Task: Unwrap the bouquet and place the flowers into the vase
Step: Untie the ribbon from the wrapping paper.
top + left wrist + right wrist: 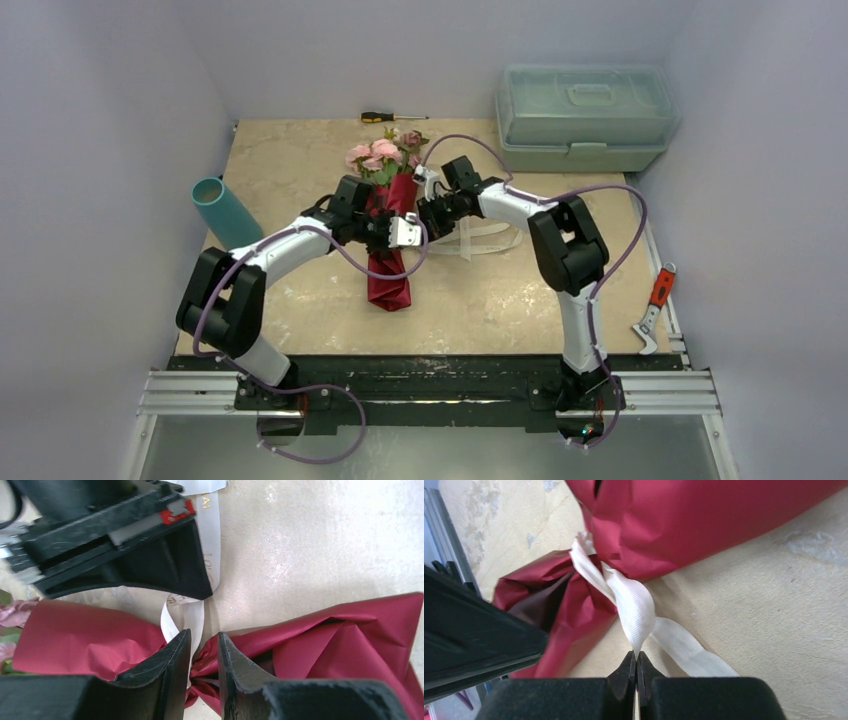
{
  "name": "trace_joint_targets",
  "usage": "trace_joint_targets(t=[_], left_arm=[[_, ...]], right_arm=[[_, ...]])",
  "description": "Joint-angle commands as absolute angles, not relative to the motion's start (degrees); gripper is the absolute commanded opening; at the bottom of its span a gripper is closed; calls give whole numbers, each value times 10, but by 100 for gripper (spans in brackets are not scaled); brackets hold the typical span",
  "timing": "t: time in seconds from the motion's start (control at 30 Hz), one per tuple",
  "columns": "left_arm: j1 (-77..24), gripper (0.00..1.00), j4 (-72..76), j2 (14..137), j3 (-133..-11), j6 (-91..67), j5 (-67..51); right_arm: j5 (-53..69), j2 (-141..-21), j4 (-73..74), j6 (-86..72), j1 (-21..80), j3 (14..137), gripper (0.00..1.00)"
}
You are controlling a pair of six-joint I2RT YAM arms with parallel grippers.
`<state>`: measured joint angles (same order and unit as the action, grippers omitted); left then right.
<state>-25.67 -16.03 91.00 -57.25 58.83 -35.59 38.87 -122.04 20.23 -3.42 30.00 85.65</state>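
Observation:
The bouquet (392, 262) lies in the middle of the table, its maroon paper cone pointing towards me and the pink flowers (383, 153) at its far end. My left gripper (205, 640) is slightly open above the pinched neck of the wrap (340, 640), where the cream ribbon (187, 612) crosses it. My right gripper (636, 655) is shut on a strand of that ribbon (636, 605), which runs taut up to the knot on the paper (704, 520). More ribbon (482, 238) trails loose to the right. The teal vase (225, 210) stands at the table's left edge.
A pale green toolbox (585, 115) sits at the back right corner. A screwdriver (392, 117) lies along the back edge behind the flowers. A red-handled tool (655, 305) rests by the right rail. Both arms meet over the bouquet's middle.

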Motion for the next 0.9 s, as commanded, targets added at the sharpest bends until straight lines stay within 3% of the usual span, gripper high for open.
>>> trace_joint_targets(t=[0.0,0.13,0.3,0.47,0.7,0.87], left_arm=[[-270,24,-195,920,-585,689,-362],[-287,24,-187,935,-583,719,-336],[-312,41,-109,945,-559,712,-275],[-322,48,-105,957,-588,683,-273],[-325,32,-139,942,-633,651,-332],[-332,29,-191,970,-647,697,-306]], right_arm=[[411,-1170,212,-23,302,897,0],[374,-1168,221,-10,301,921,0],[368,-1192,261,21,301,961,0],[371,-1197,266,25,301,961,0],[374,-1202,277,32,301,967,0],[354,-1214,285,34,298,993,0]])
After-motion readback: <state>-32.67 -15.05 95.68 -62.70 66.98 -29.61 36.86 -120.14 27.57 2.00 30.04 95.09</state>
